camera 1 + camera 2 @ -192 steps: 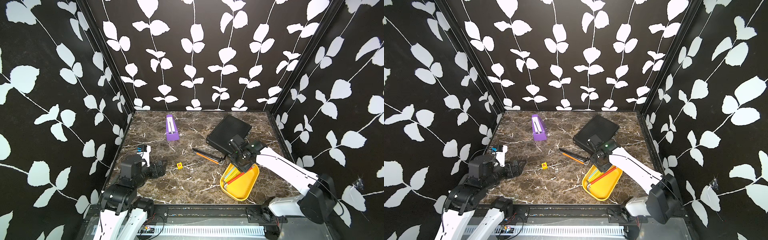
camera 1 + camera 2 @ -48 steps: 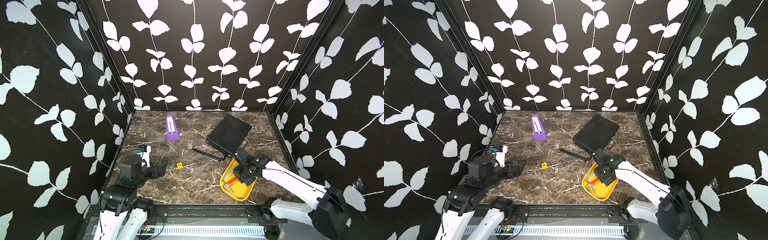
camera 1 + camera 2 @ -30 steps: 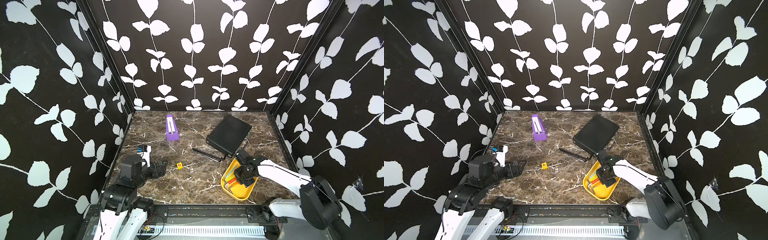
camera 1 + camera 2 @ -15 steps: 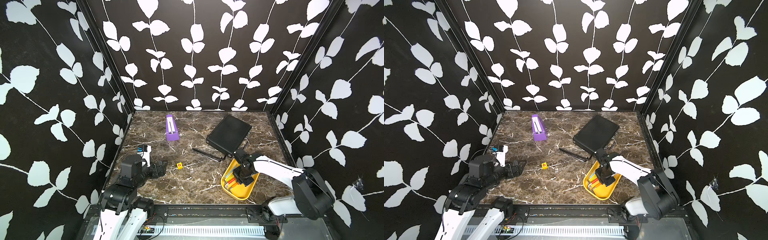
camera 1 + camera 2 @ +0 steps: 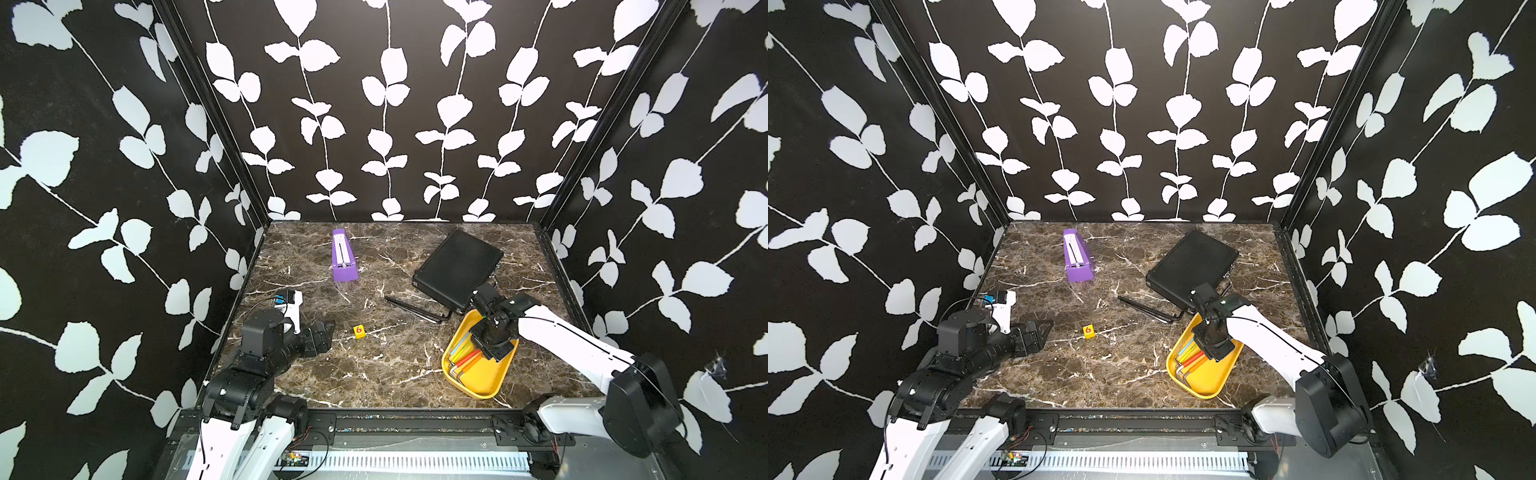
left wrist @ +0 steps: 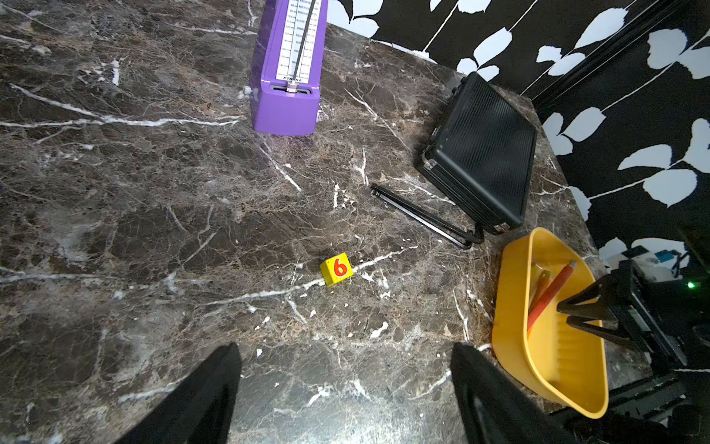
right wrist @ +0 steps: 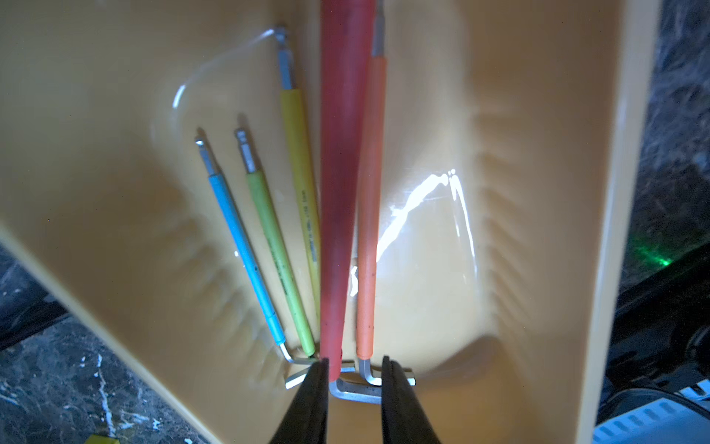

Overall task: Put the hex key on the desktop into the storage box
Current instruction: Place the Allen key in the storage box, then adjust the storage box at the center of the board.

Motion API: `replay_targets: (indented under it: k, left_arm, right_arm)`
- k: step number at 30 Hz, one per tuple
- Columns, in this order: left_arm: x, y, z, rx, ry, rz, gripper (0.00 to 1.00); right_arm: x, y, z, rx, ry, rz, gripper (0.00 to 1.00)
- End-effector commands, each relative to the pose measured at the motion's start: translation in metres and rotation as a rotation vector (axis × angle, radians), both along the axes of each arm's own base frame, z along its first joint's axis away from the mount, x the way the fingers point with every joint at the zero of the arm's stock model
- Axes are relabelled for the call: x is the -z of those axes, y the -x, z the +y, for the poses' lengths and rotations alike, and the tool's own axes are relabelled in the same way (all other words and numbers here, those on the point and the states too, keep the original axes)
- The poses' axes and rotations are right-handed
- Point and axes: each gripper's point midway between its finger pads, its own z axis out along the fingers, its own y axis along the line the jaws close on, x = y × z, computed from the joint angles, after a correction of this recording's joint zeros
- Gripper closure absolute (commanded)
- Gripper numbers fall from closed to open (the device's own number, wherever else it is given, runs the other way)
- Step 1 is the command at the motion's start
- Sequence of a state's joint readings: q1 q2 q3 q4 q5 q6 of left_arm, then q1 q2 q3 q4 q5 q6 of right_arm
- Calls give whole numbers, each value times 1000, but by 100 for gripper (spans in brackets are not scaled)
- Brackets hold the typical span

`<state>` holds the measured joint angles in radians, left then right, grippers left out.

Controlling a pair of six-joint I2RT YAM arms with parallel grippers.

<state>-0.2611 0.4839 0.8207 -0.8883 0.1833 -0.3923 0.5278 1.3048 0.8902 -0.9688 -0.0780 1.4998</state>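
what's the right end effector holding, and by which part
Nothing, it seems: the right end effector stands with jaws apart around the bent end of the red hex key, which lies in the storage box.

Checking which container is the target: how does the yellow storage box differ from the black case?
The storage box is bright yellow, the case black. The box is open, showing coloured hex keys; the case is shut. The case is larger than the box. Both lie on the desktop.
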Motion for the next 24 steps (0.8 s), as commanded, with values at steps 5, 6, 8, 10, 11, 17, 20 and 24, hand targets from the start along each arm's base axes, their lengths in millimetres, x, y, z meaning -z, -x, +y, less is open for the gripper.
replay_targets:
  k: [5, 6, 8, 10, 11, 17, 20, 24]
  left_arm:
    - [1, -3, -1, 3, -3, -8, 14]
    - [1, -3, -1, 3, -3, -8, 14]
    - [1, -3, -1, 2, -3, -9, 13]
    - [1, -3, -1, 2, -4, -8, 13]
    - [1, -3, -1, 2, -4, -8, 14]
    - [2, -3, 0, -2, -6, -5, 13]
    - [2, -4, 0, -4, -8, -3, 13]
    - [3, -4, 0, -1, -9, 4, 14]
  right_arm:
    - [-15, -7, -6, -75, 53, -32, 71]
    - [-17, -9, -4, -90, 55, -35, 71]
    - [-16, -13, 0, -120, 57, -42, 73]
    - [-14, -20, 7, -140, 50, -53, 74]
    - [-12, -23, 11, -164, 41, -57, 74]
    - [-3, -17, 23, -195, 42, -6, 61]
    - [9, -11, 25, -154, 17, 7, 56]
    - [25, -2, 15, -114, 40, 30, 52]
